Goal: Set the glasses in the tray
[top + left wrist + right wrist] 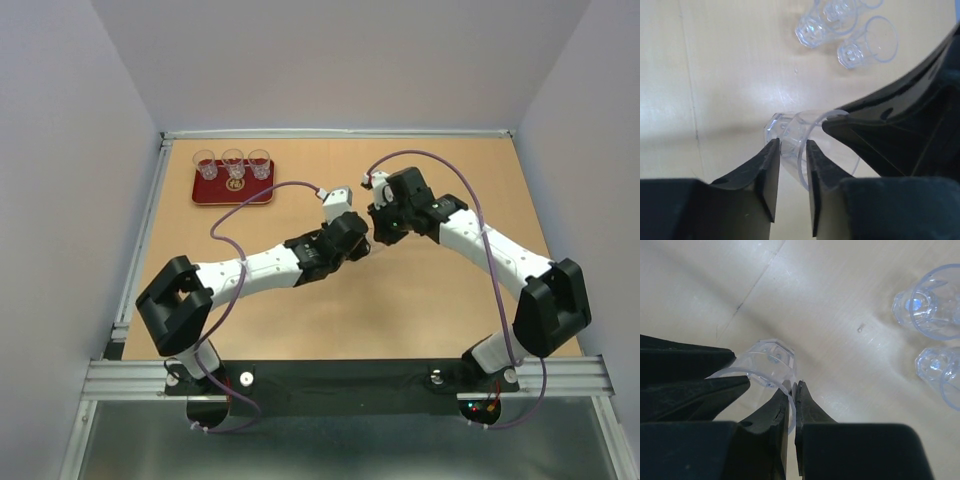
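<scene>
Left end effector (791, 146): closing on the wall of one glass (790, 127), mid table (420, 310).
Right end effector (793, 390): pinching the same rim.
Tray (255, 193): far left, holding three glasses (233, 162).
Advice: one grip lets go first. Carry the glass upright and set it in the near row.

a robot lab test cell: bare white panels (70, 150) box in a wooden table (400, 310), with an aluminium rail (120, 378) carrying two cabled arms (260, 268)

Bright, even overhead light; soft shadows; glare sheen on table (765, 90) in wrist views; near foreground blurred.
</scene>
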